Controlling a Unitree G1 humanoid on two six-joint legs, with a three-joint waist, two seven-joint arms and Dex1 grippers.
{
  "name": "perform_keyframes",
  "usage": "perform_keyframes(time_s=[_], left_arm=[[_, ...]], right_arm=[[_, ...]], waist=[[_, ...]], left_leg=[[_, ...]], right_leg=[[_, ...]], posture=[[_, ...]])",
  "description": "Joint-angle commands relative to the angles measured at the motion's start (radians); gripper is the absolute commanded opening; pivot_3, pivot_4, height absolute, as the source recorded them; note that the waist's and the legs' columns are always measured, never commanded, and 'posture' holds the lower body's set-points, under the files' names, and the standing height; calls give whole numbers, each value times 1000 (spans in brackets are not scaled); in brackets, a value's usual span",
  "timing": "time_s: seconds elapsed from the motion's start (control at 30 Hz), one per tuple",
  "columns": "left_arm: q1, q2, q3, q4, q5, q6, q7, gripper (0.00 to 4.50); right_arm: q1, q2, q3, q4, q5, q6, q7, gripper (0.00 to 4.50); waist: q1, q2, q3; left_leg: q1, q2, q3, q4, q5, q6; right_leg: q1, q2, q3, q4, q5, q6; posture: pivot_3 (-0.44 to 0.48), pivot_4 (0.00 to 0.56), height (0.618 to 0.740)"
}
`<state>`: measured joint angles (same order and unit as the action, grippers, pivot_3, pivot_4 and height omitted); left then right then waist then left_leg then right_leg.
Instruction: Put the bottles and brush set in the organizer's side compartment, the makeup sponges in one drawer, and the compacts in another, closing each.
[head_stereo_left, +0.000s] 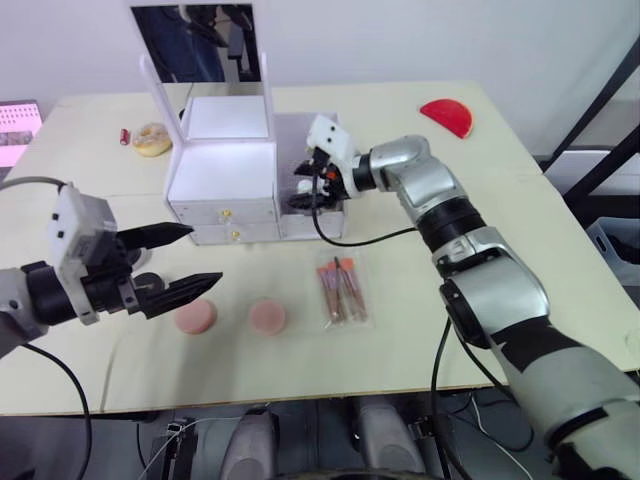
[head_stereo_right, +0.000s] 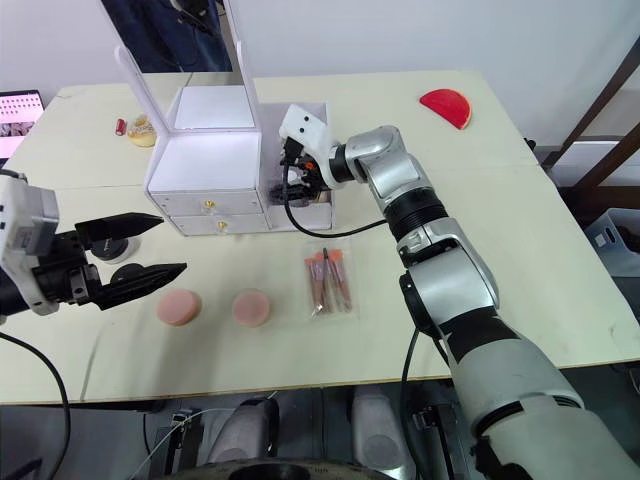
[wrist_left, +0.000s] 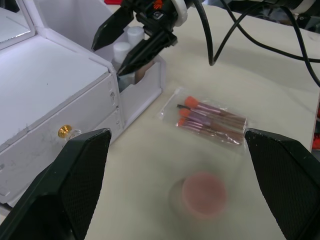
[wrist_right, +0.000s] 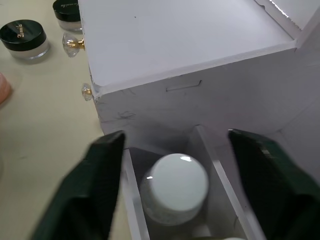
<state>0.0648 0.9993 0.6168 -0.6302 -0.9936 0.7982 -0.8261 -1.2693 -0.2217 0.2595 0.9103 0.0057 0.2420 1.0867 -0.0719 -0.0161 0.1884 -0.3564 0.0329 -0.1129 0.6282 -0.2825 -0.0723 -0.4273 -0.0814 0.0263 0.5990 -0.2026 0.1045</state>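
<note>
The right fingers (wrist_right: 107, 175) stand spread over the organizer's side compartment (head_stereo_right: 305, 205), a white-capped bottle (wrist_right: 175, 187) upright between and just below them, untouched. The brush set (head_stereo_left: 342, 290) lies on the surface (head_stereo_left: 520, 200) nearer the robot than these fingers, long axis pointing away from the robot; the right arm looks nearer it. The left fingers (head_stereo_left: 185, 285) are spread, empty, with two sponges (head_stereo_left: 196, 316) just beyond their tips.
</note>
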Motion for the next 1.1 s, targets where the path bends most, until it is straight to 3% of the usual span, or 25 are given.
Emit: perform_keyframes(time_s=[0.03,0.27,0.5,0.67,0.8,0.93,1.1], left_arm=[[-10,7,33,-7,-7,-12,-2,4500],[-15,10,29,21,8,-21,-17,4500],[21,22,115,177,87,-55,-94,4500],[192,20,262,430,274,-175,-214,4500],[254,22,339,622,366,-286,-261,4500],[290,41,374,853,455,-417,-304,4500],[245,81,341,1073,522,-550,-321,4500]], right_arm=[[-25,4,-26,-28,7,-2,3,4459],[-61,-63,-62,-114,34,42,58,4459],[11,-262,-144,-486,159,289,182,4459],[273,-493,-306,-812,307,471,218,4459],[520,-623,-462,-902,337,468,154,4459],[793,-686,-711,-908,357,407,81,4459],[1070,-712,-847,-772,327,230,83,4459]], waist=[[0,0,0],[1,0,0],[3,0,0],[4,0,0],[10,0,0],[16,-1,0],[15,-5,-3]], left_leg=[[0,0,0,0,0,0],[0,0,0,0,0,0],[-1,0,0,-1,0,0],[0,0,0,-3,0,1],[-1,0,1,-3,-1,1],[-1,0,1,-1,-1,1],[0,0,2,1,-1,1]], right_leg=[[0,0,0,0,0,0],[0,0,0,0,0,0],[0,0,0,-1,-1,1],[0,0,0,-2,-2,3],[-1,-1,0,-3,-3,3],[0,-1,0,-3,-3,3],[0,-1,0,-2,-3,3]], posture=[[0,150,739],[0,150,739],[0,150,739],[0,150,739],[0,150,739],[0,150,739],[0,150,739]])
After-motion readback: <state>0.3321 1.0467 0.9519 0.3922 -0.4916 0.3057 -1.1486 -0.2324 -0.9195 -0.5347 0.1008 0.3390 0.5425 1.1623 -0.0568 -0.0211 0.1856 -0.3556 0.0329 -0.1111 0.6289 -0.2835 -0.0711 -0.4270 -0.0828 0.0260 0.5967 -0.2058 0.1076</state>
